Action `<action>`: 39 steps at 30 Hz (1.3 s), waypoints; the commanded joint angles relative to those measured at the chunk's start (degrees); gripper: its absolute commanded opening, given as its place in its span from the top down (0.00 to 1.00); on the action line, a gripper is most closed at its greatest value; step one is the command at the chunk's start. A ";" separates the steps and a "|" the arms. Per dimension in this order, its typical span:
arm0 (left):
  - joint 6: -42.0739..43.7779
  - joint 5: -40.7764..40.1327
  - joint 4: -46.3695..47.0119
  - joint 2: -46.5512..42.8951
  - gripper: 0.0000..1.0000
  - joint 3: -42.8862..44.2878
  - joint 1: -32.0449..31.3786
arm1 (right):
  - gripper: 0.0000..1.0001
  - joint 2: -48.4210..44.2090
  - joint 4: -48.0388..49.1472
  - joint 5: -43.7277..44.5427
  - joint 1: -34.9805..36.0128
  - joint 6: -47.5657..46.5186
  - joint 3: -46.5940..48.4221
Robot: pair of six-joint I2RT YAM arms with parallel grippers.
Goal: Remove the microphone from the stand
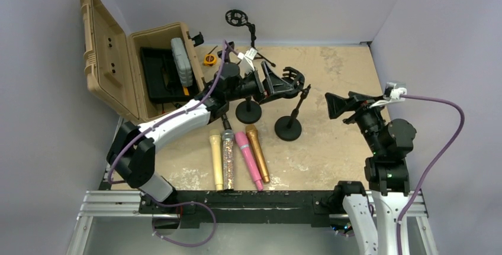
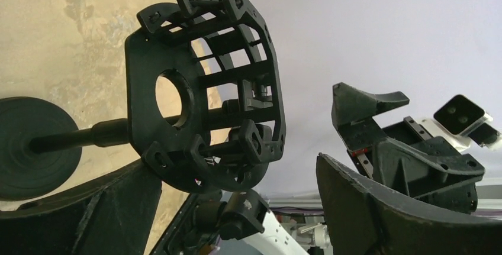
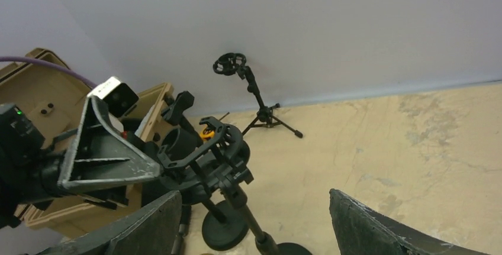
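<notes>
The black shock-mount cage (image 1: 292, 80) on a round-base stand (image 1: 288, 129) is tilted, and its centre hole shows empty in the left wrist view (image 2: 201, 107). Several microphones lie side by side on the table in front: gold (image 1: 216, 159), glittery silver (image 1: 228, 159), pink (image 1: 248, 160) and copper (image 1: 258, 153). My left gripper (image 1: 273, 83) is open and empty, with its fingers (image 2: 379, 207) on either side just below the cage. My right gripper (image 1: 338, 105) is open and empty to the right of the stand, facing the cage (image 3: 204, 148).
A second round-base stand (image 1: 248, 111) stands just left of the first. A tripod stand with its own cage (image 1: 238, 18) stands at the back wall. An open tan case (image 1: 136, 65) sits at the back left, with a yellow tape measure (image 1: 209, 59) beside it.
</notes>
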 commanded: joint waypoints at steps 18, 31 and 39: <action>17.72 -9.23 -23.25 -13.75 0.01 1.43 0.50 | 0.10 5.72 7.14 -15.98 0.36 -2.30 -3.46; 26.13 -17.45 -32.74 -19.38 0.01 0.54 0.56 | 0.11 9.67 14.59 -28.07 4.34 -1.52 -10.31; 37.60 -14.36 -34.43 -27.25 0.01 2.97 0.56 | 0.11 15.23 27.95 -25.34 9.84 6.79 -11.00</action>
